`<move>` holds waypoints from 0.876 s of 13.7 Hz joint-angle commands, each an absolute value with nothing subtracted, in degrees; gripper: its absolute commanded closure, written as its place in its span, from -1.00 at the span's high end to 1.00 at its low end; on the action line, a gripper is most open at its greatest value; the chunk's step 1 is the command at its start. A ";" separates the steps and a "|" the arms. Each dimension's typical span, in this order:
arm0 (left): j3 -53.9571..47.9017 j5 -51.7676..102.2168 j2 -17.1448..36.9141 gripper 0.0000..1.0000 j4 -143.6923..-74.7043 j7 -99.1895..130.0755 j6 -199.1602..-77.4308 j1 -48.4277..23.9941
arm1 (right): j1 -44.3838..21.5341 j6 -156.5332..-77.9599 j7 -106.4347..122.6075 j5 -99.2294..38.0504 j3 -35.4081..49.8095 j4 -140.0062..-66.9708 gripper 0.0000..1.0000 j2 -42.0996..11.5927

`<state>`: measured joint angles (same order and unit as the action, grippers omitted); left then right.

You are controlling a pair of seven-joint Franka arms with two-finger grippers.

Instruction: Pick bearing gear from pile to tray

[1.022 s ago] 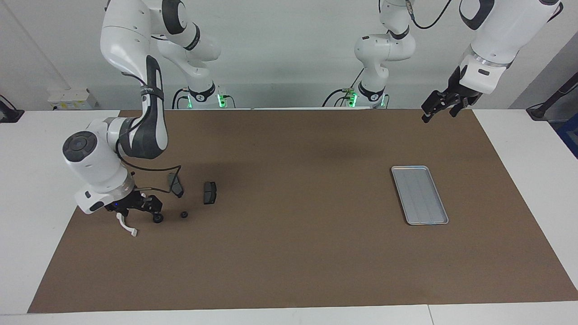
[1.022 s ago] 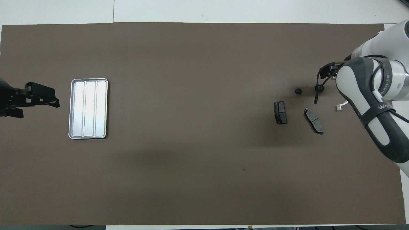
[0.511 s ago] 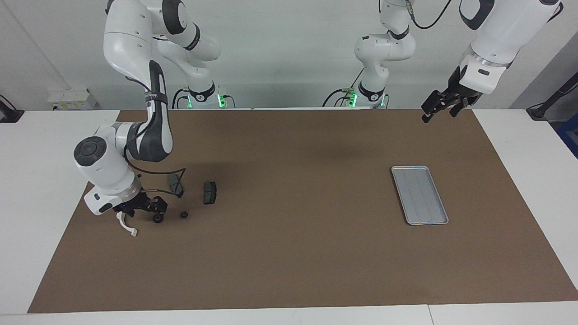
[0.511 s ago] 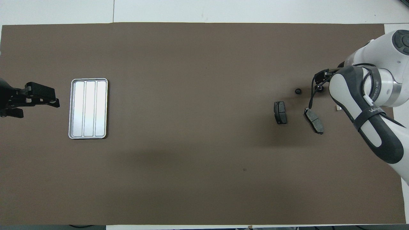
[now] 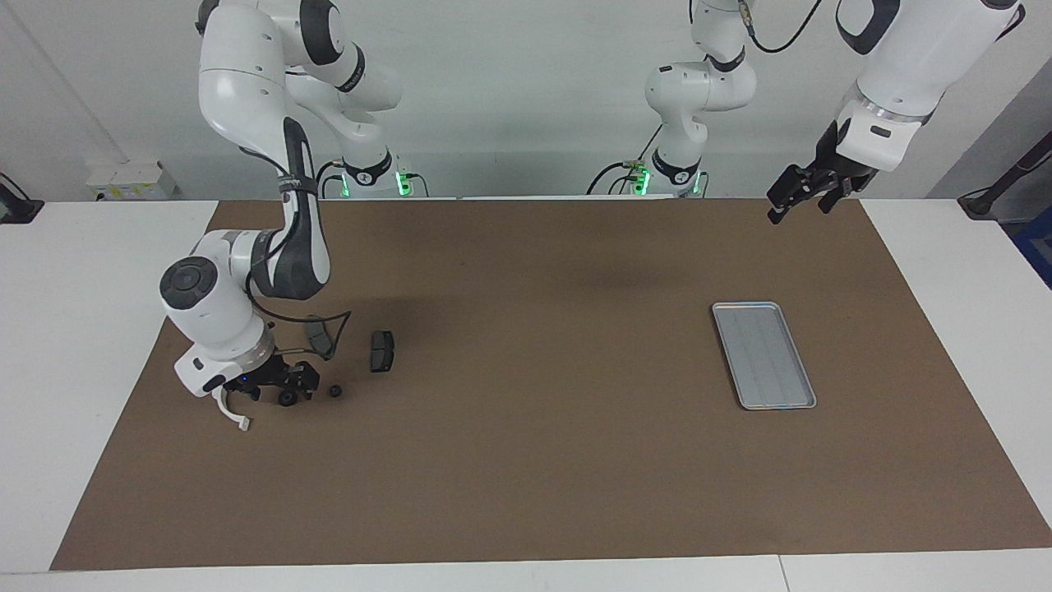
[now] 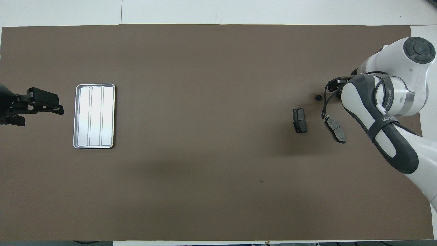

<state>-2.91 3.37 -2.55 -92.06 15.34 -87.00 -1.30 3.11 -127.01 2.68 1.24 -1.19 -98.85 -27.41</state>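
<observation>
The pile lies at the right arm's end of the table: two dark brake-pad plates [image 5: 381, 350] [image 5: 319, 335], a white curved bracket [image 5: 233, 410] and two tiny black rings [image 5: 334, 391] [image 5: 288, 399]. My right gripper [image 5: 283, 386] is low over the ring beside the bracket; whether it touches that ring does not show. In the overhead view the right gripper [image 6: 336, 87] and arm hide that ring and the bracket; the other ring [image 6: 318, 97] shows. The silver tray [image 5: 764, 355] lies empty at the left arm's end. My left gripper [image 5: 793, 193] waits in the air beside the tray's end of the mat.
A brown mat [image 5: 526, 460] covers the table, with white table edge around it. A black cable loop [image 5: 333, 325] hangs from the right wrist over the nearer brake-pad plate.
The right arm has swung its wrist and gripper toward the middle of the table, over the ring beside the bracket. The rings, plates, bracket, tray and left arm have not moved.
</observation>
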 commanded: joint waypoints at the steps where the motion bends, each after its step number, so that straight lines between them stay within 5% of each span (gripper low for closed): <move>1: -2.64 2.29 -4.57 1.00 -94.39 15.12 -87.98 -1.76 | 3.43 -128.41 1.93 0.79 -0.97 -99.23 0.93 -27.86; 12: -2.55 2.37 -4.57 1.00 -94.39 15.12 -87.98 -1.76 | 3.52 -128.50 4.04 0.79 -0.97 -101.69 0.71 -27.69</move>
<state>-2.91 3.37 -2.55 -92.06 15.34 -87.00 -1.30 3.14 -127.24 2.86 1.25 -1.22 -100.58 -28.01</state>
